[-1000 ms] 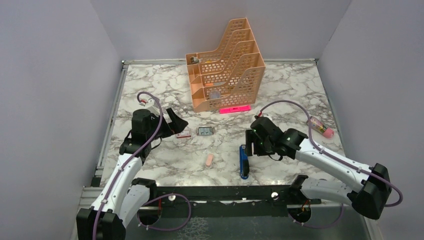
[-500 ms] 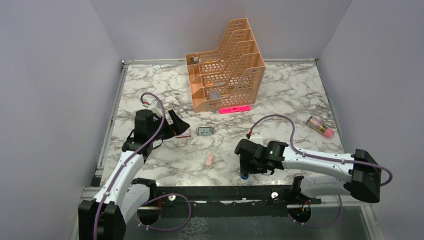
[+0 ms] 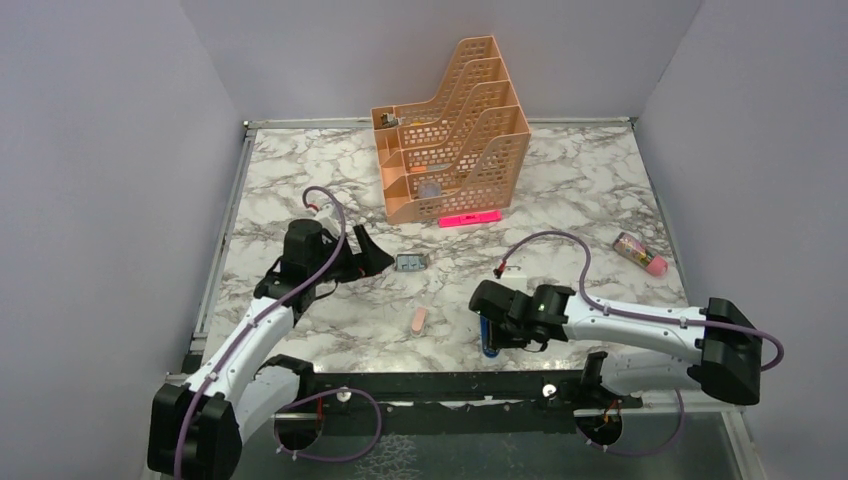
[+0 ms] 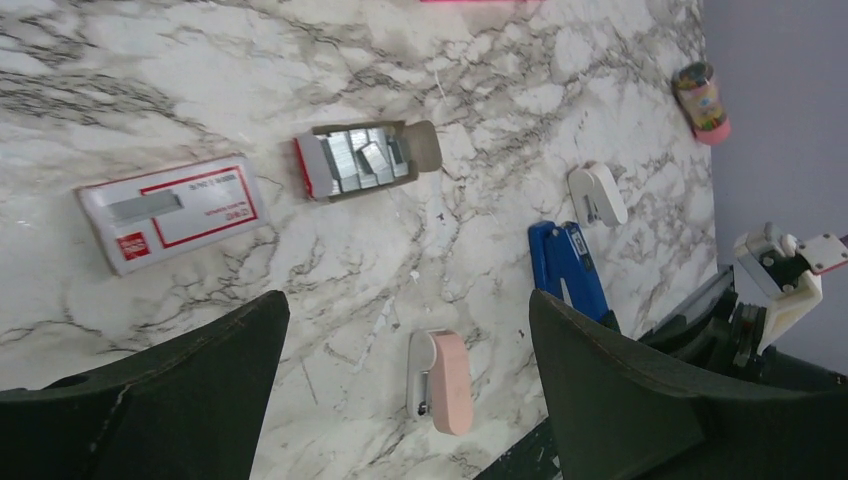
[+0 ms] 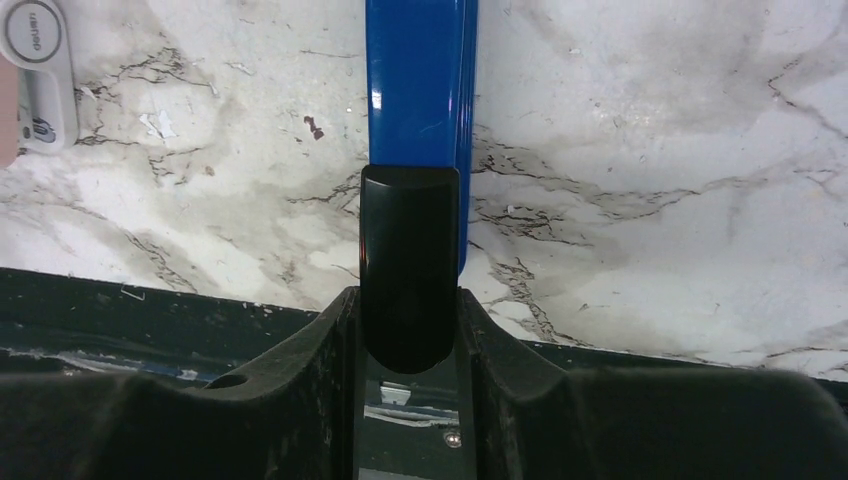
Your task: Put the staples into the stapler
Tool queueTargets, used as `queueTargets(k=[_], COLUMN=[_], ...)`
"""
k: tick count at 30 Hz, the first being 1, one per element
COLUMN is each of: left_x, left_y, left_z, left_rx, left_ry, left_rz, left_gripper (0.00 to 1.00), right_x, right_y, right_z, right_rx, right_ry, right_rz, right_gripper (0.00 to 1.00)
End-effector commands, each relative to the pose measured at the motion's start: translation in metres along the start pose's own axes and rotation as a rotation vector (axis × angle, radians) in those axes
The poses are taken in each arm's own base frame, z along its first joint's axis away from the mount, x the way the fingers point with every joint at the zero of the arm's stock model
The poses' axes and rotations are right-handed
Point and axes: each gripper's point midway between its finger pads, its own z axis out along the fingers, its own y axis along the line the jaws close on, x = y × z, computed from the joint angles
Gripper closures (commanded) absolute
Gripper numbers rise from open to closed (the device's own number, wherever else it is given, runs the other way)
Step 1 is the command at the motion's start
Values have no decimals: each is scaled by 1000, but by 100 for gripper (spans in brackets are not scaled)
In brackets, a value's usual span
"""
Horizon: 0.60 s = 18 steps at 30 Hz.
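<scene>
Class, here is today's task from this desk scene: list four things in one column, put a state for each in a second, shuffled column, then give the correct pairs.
Column one
1. stapler
2. staple tray
3. white box
4. left gripper

Column two
A. open, holding nothing
B. black end clamped by the right gripper
C. lying flat, red-framed label up
D. apart from its box, silvery staples showing

Pairs: 1-B, 2-D, 3-C, 4-A
</scene>
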Motion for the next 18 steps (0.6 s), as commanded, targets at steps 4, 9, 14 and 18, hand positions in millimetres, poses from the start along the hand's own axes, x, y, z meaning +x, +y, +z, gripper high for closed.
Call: queueTargets(k=[4, 9, 14, 18], left_x=[30, 55, 78, 93], left_y=[-42, -61, -72, -83], left_z=[19, 29, 32, 38], left_rx=[131, 162, 192, 207], left_ry=[90, 129, 108, 148], left_rz=[23, -74, -158, -145], left_gripper=[6, 11, 26, 29], right_x=[-38, -63, -74, -76], right_y=[33, 47, 46, 49], right_z=[-14, -22, -12, -10], right_rx=[-170, -296, -373, -423], right_ry=[-183, -235, -220, -220], right_rz=[19, 58, 173, 231], right_gripper=[78, 78, 79, 80])
